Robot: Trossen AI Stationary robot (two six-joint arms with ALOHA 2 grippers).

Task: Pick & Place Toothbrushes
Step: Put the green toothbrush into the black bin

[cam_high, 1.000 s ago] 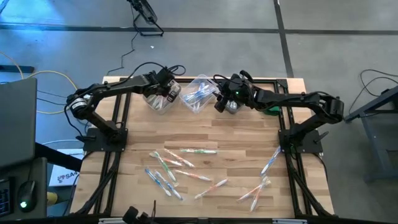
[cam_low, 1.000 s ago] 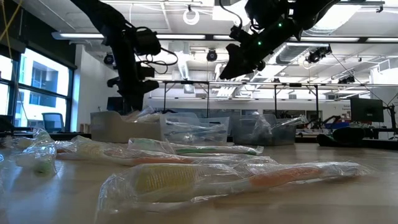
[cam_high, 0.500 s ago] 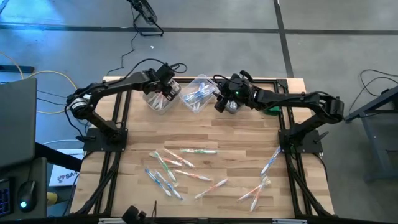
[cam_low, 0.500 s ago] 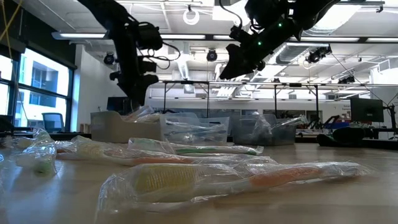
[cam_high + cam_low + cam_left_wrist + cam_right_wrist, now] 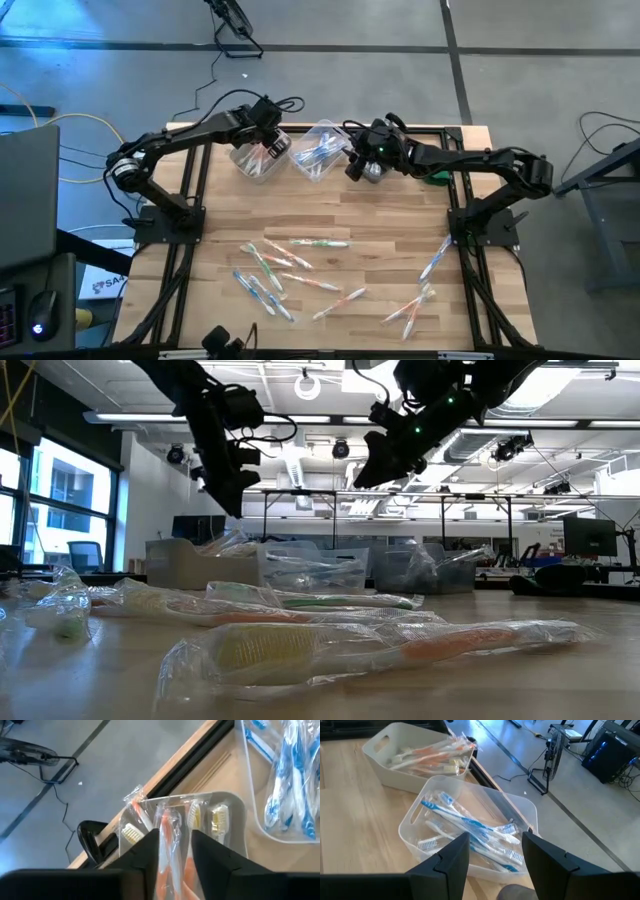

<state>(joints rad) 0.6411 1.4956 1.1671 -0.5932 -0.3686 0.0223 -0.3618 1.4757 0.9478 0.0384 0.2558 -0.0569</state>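
Wrapped toothbrushes (image 5: 290,265) lie scattered on the wooden table's near half, with more at the near right (image 5: 415,305); they fill the foreground of the low view (image 5: 400,645). At the far edge, the left bin (image 5: 250,162) holds orange-handled ones (image 5: 170,840) and the middle bin (image 5: 320,150) blue ones (image 5: 470,825). My left gripper (image 5: 270,148) hangs open above the left bin, its fingers (image 5: 145,855) clear of the brushes below. My right gripper (image 5: 353,168) hovers open by the middle and right bins, with nothing between its fingers (image 5: 452,857).
A third clear bin (image 5: 377,172) sits partly under my right gripper. A small green object (image 5: 437,178) lies at the far right. Black frame rails run along the table's left, right and far edges. Between the bins and the scattered toothbrushes is bare wood (image 5: 320,205).
My left gripper has risen straight up from the left bin and rolled a little about its own axis; it now hangs higher above the bin's orange toothbrushes. My right arm has kept still.
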